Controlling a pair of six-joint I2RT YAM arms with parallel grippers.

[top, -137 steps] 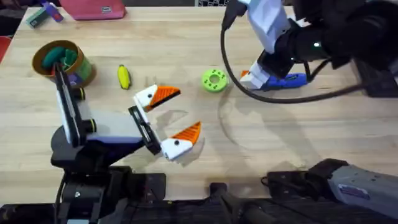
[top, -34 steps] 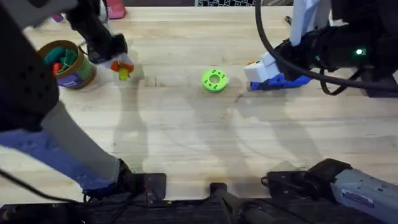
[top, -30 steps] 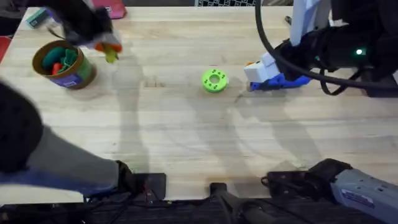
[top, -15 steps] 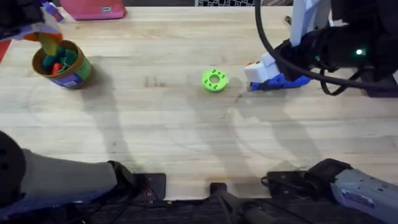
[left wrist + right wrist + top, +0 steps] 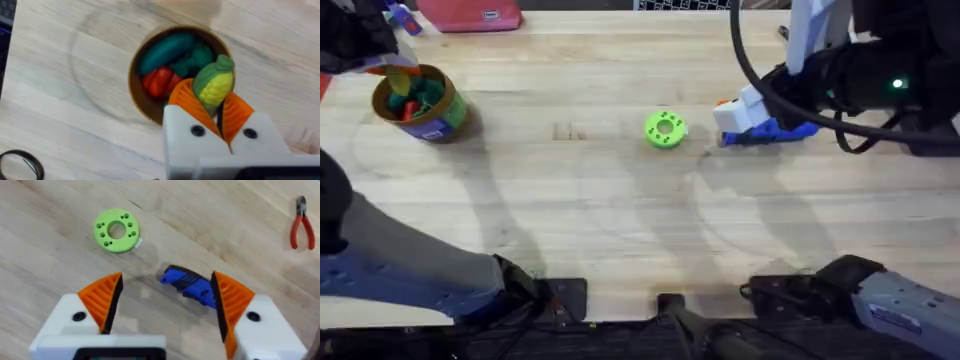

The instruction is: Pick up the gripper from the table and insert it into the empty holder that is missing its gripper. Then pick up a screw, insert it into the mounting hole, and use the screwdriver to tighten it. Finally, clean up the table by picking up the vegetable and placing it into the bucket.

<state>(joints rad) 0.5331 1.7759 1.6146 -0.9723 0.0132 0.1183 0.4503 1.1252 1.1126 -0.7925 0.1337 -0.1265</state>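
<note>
**Vegetable held over bucket; screwdriver on surface**

Left tool point(image 5: 220, 117): white body, orange ribbed pads, clamped on the vegetable point(image 5: 214, 86). Poised directly above the open mouth of the bucket point(image 5: 137, 97). In overhead view, at far left of the surface point(image 5: 620, 230), partly behind the blurred dark mass of the left arm.

Vegetable: yellow toy corn with green end, gripped between the pads, green end pointing away from the tool body. Over the bucket's rim and interior, not yet lying among the contents.

Bucket point(image 5: 432, 117): round can, tan rim, green and purple label, upright at far left. Contents: teal-green pieces point(image 5: 166, 50) and red piece point(image 5: 160, 81).

Right tool point(image 5: 165, 300): fingers wide apart, gripping nothing, hovering over the wood at right of centre.

Screwdriver point(image 5: 189, 285): blue, lying on the surface between the parted right fingers. Blue body also seen from overhead point(image 5: 775, 131) beside the right tool.

Green disc point(image 5: 665, 129): round, central hole with ring of small holes, flat on the surface, near the screwdriver.

Red-handled pliers point(image 5: 301, 227): on the surface, well apart from the disc.
</note>
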